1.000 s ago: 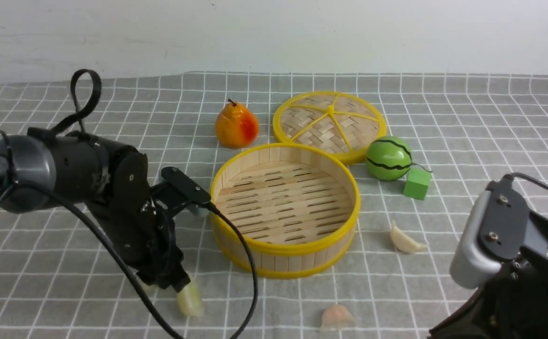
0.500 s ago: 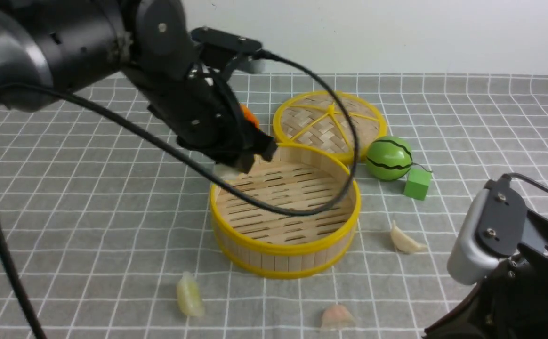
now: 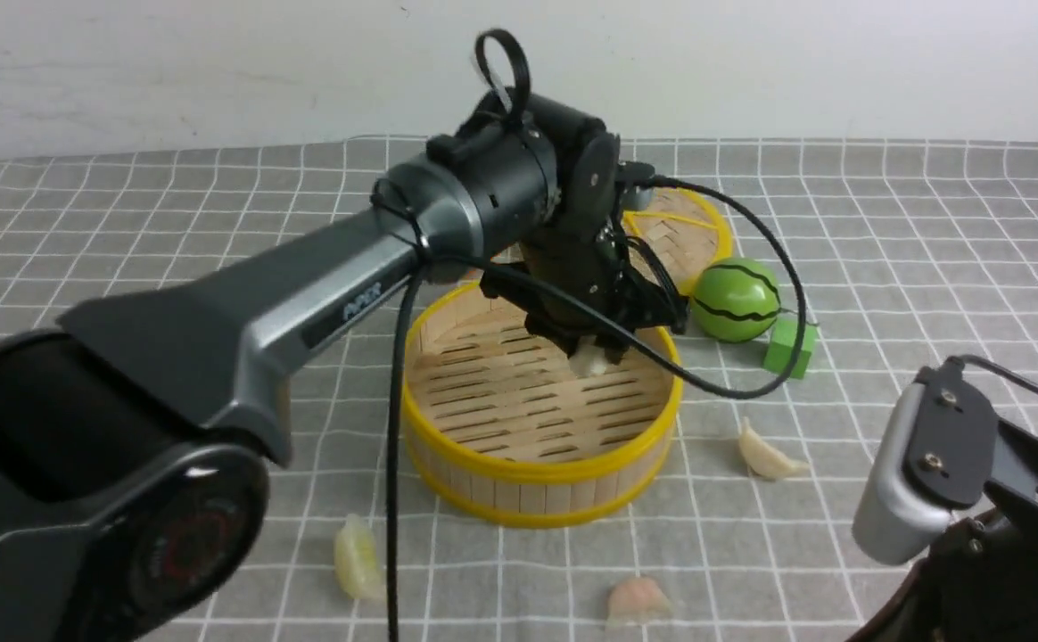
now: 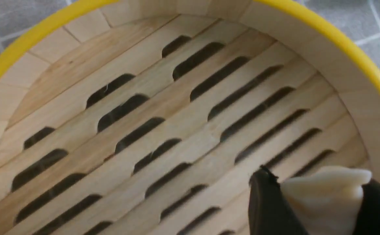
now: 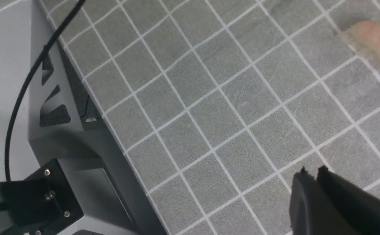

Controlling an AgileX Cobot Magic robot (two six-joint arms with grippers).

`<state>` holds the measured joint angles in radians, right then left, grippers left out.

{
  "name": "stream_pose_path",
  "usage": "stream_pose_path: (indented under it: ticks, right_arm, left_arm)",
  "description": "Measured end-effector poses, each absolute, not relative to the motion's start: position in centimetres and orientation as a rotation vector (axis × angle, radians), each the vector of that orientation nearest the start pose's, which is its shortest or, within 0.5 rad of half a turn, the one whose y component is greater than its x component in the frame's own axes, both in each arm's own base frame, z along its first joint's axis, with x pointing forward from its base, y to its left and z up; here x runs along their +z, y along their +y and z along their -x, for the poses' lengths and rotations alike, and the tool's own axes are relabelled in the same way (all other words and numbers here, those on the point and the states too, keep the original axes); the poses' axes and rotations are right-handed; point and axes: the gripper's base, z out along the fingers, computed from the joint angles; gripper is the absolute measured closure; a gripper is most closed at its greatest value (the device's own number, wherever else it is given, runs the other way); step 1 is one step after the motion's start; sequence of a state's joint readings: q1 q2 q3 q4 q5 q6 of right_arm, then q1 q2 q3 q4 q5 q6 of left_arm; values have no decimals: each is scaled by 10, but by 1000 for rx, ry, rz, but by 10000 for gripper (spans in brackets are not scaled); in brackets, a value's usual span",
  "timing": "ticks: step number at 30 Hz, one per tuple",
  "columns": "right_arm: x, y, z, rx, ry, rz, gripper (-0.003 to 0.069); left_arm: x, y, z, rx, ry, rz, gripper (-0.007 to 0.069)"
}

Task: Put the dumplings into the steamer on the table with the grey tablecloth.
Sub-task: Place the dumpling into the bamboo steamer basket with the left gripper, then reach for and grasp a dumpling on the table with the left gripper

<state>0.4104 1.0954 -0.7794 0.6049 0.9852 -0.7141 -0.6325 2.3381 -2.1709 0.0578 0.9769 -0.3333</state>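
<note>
Hold: my left gripper (image 3: pixel 592 355) pinches an off-white dumpling (image 4: pixel 324 191) over the far-right floor of the steamer (image 3: pixel 537 477) | Step: I'd lower close to the slats, clear of the wall, then open gently | Idle: my right gripper (image 5: pixel 312 172), fingers nearly together, empty, near right.

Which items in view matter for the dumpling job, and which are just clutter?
Job: steamer; held dumpling in the left gripper; loose on the cloth: off-white dumpling, yellow-green dumpling, pink dumpling.
Clutter: woven lid; striped green ball; green cube.
</note>
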Motion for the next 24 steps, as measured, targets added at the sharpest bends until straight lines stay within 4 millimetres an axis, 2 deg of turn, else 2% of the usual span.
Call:
stream_pose_path:
  ticks: [5, 8, 11, 12, 13, 14, 16, 17, 21, 24]
  right_arm:
    - [284, 115, -156, 678, 2387, 1116, 617]
    - [284, 115, -157, 676, 2385, 1113, 615]
    - [284, 115, -157, 672, 2381, 1108, 610]
    - [284, 115, -157, 670, 2378, 1106, 607]
    - [284, 115, -158, 670, 2378, 1105, 606]
    - [285, 115, -158, 667, 2374, 1100, 605]
    - [285, 115, -159, 663, 2370, 1095, 603]
    - [285, 115, -160, 657, 2363, 1087, 601]
    - [286, 115, -162, 642, 2347, 1067, 597]
    - [286, 115, -163, 638, 2342, 1063, 597]
  left_arm:
    - [199, -301, -432, -192, 2631, -372, 340]
    - [200, -296, -434, -172, 2634, -361, 251]
    - [213, -291, -431, -146, 2655, -354, 126]
    - [222, -288, -427, -137, 2661, -357, 78]
    - [229, -287, -425, -138, 2657, -359, 64]
    - [244, -283, -420, -133, 2653, -370, 25]
    - [263, -278, -414, -133, 2642, -381, 7]
    - [290, -271, -404, -137, 2626, -382, -6]
    - [350, -250, -375, -159, 2564, -391, 6]
    - [365, -237, -358, -150, 2562, -397, 39]
